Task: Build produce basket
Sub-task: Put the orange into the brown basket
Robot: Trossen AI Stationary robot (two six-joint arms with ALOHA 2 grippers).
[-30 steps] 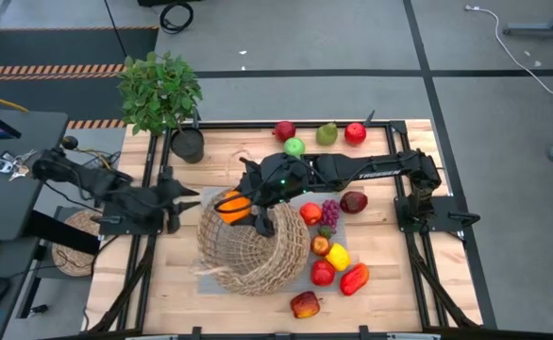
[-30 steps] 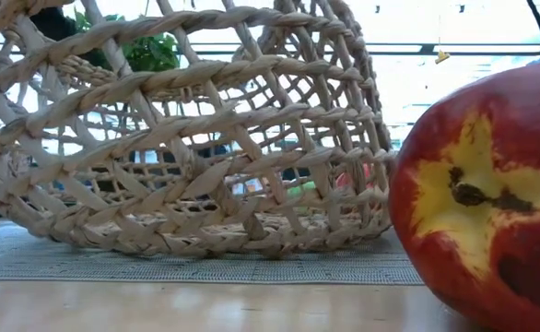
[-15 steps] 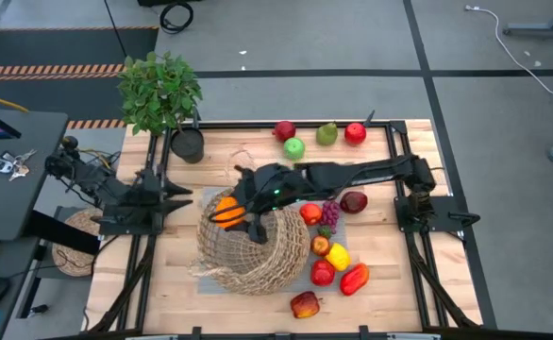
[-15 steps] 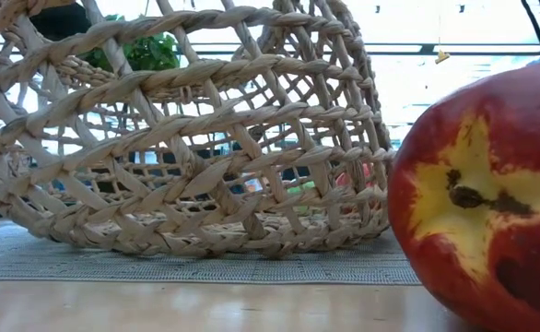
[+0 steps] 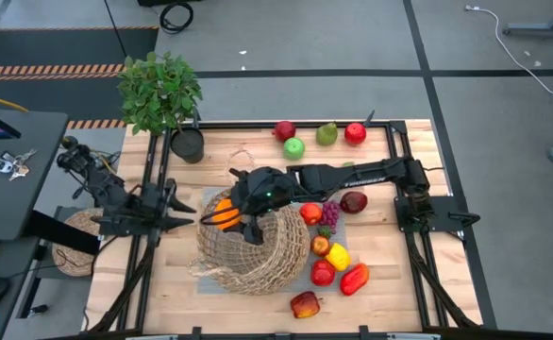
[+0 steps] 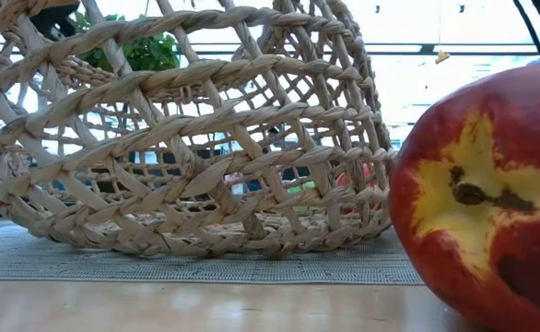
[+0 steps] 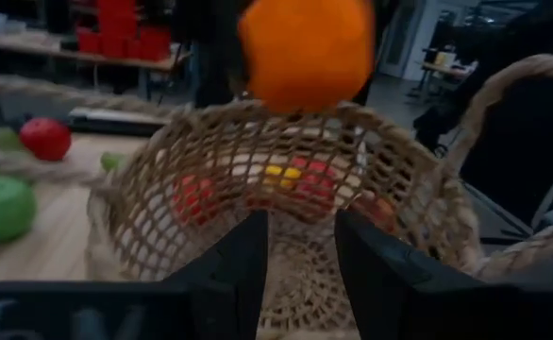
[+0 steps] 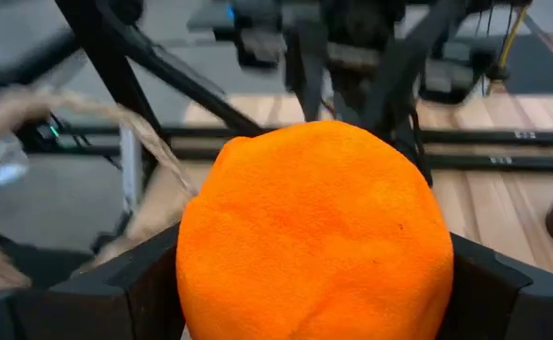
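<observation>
The tan wicker basket (image 5: 253,250) stands on a grey mat mid-table and also fills the low view (image 6: 187,138). My right gripper (image 5: 239,212) reaches in from the right and is shut on an orange (image 5: 225,212) over the basket's far-left rim. My left gripper (image 5: 190,215) is at the basket's left side, with its fingers apart (image 7: 300,227). I cannot tell whether it touches the weave. More produce lies right of the basket: grapes (image 5: 329,212), a yellow piece (image 5: 338,256), a red pepper (image 5: 355,279) and a peach (image 5: 305,304). My right gripper pinches the orange between its two fingers (image 8: 135,283), which sit on opposite sides of the fruit (image 8: 201,264). The fingers come from the table's right. The orange is lifted clear, above the basket's rim.
A red apple (image 5: 284,129), green apple (image 5: 294,147), green pear (image 5: 326,134) and another red apple (image 5: 355,133) lie at the far edge. A potted plant (image 5: 160,90) stands at the far left corner. A flat woven disc (image 5: 74,241) lies left of the table.
My right gripper has carried the orange a little toward the table's left, over the basket's far-left rim, staying shut on it. My left gripper has shifted slightly toward the near edge, beside the basket.
</observation>
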